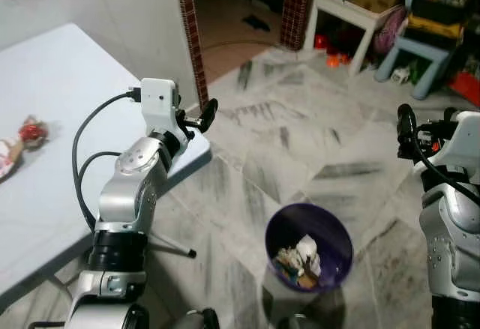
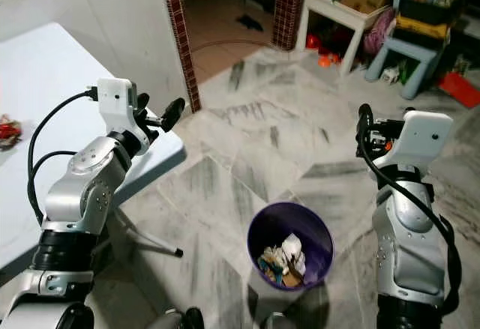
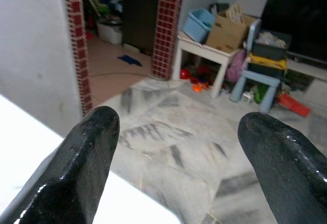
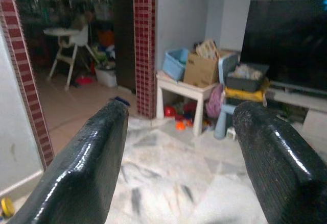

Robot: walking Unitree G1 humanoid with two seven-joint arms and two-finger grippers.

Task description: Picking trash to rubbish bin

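A purple rubbish bin point(image 1: 309, 246) stands on the marble floor between my arms, with crumpled white and mixed trash point(image 1: 300, 260) inside. On the white table point(image 1: 60, 194) at my left lie red and white wrappers point(image 1: 22, 138) near its far left side. My left gripper point(image 1: 202, 115) is raised over the table's corner, pointing out at the room. In the left wrist view its fingers point(image 3: 87, 147) stand apart with nothing between them. My right gripper point(image 2: 365, 130) is raised at the right, well above the floor, and it too is open and empty point(image 4: 179, 127).
A red brick pillar point(image 1: 189, 29) stands just beyond the table corner, with a second pillar point(image 1: 297, 7) further back. At the back right are a low white table point(image 1: 352, 10) with boxes, a blue child's chair point(image 1: 424, 52) and scattered toys. Bare marble floor surrounds the bin.
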